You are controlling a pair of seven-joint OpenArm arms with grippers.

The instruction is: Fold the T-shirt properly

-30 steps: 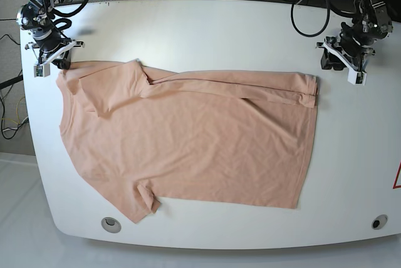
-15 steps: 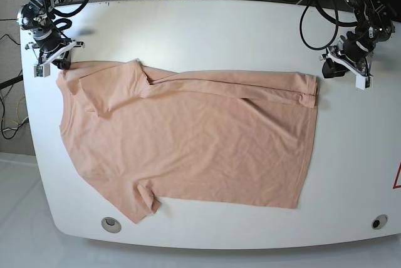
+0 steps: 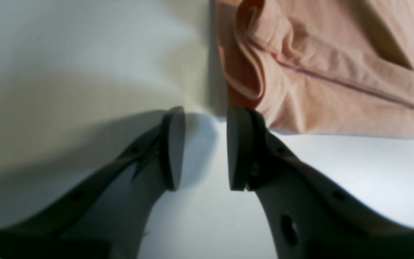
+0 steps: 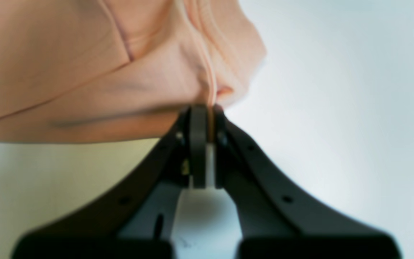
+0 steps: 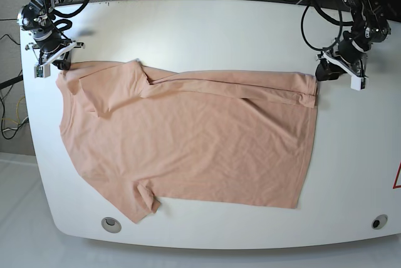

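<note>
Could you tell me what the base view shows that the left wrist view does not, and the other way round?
Only the base view shows the whole T-shirt spread on the white table, its far edge folded over, and the right tool at the shoulder corner. Only the left wrist view shows the left tool close up: its jaws stand apart with nothing between them, one fingertip right at the layered hem corner. Both show the left tool beside that corner, the peach cloth and the table.
</note>
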